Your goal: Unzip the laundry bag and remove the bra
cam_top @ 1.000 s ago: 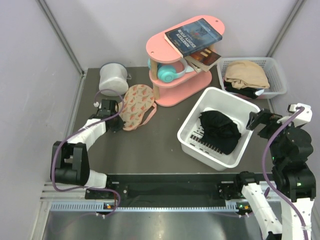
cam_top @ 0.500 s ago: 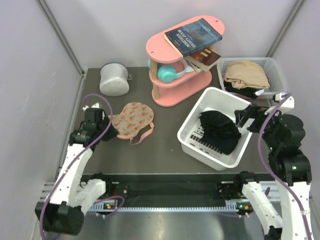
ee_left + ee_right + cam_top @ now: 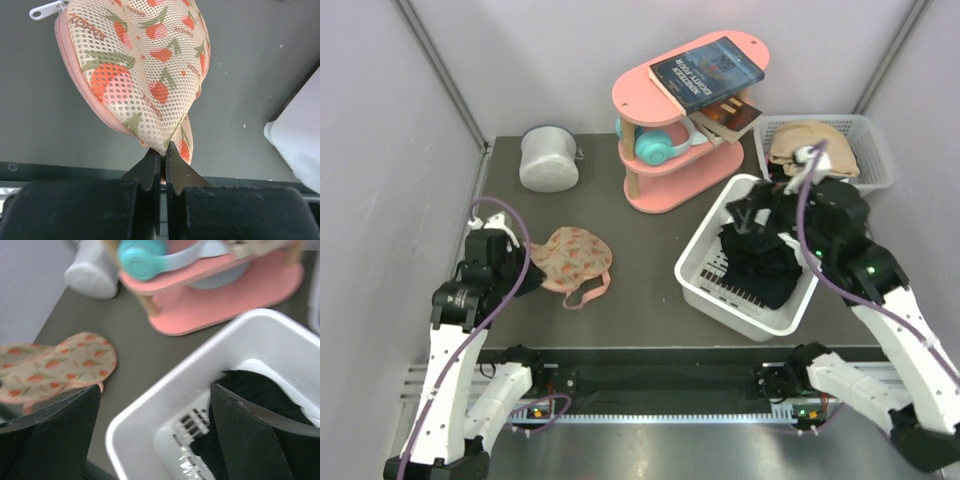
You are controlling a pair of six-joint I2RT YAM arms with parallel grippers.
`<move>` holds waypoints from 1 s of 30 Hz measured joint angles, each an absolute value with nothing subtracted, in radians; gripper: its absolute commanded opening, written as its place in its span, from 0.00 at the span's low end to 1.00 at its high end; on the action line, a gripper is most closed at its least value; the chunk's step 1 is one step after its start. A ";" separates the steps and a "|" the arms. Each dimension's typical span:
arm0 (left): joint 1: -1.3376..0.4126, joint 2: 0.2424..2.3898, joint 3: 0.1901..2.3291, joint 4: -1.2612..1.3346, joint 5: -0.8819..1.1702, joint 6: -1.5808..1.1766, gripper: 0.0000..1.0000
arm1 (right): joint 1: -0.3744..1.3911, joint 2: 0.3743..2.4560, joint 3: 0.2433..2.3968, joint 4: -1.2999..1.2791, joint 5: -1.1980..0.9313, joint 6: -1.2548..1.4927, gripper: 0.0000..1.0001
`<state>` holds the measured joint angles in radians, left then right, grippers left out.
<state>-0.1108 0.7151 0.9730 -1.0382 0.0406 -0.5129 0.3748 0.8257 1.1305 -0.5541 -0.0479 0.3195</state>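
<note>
The right wrist view is blurred, so detail there is soft. The laundry bag's (image 3: 572, 258) inside cannot be seen, and only the white zip pull (image 3: 42, 10) peeks in at the top edge of the left wrist view. The bag is held bunched over the dark table (image 3: 650, 240), left of centre. It hangs at least partly lifted. The left gripper (image 3: 161, 150) has its jaws pinched tight on the bag's mesh edge, the arm bent up at the bag's left side. The right arm leans in over the white bin (image 3: 705, 282), and the right gripper (image 3: 155, 390) gapes wide above the black garment (image 3: 760, 265), holding nothing.
</note>
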 measured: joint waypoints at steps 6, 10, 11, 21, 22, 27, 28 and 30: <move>-0.111 0.718 1.017 -1.082 0.041 -0.477 0.00 | 0.727 1.082 1.223 -0.455 0.058 0.329 0.93; -0.111 0.719 1.050 -1.102 0.041 -0.460 0.00 | 0.852 1.307 1.336 -0.435 0.031 0.329 0.94; -0.111 0.718 1.053 -1.106 0.041 -0.456 0.00 | 0.873 1.368 1.370 -0.428 0.014 0.329 0.94; -0.111 0.738 1.040 -1.109 0.111 -0.459 0.03 | 0.994 1.696 1.544 -0.432 -0.104 0.346 0.95; -0.111 0.737 1.025 -1.096 0.140 -0.471 0.07 | 0.999 1.701 1.547 -0.434 -0.107 0.353 0.95; -0.111 0.712 0.890 -0.959 0.323 -0.580 0.46 | 1.006 1.707 1.547 -0.436 -0.086 0.399 0.96; -0.111 0.710 0.855 -0.922 0.366 -0.609 0.55 | 1.006 1.707 1.546 -0.437 -0.072 0.406 0.96; -0.111 0.713 0.807 -0.871 0.439 -0.664 0.71 | 1.006 1.702 1.536 -0.443 -0.035 0.417 0.96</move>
<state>-0.1108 0.7132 0.8070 -0.8715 0.4389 -0.6640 1.0061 1.7016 1.5364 -0.4427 -0.0353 0.4171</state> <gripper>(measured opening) 0.526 0.954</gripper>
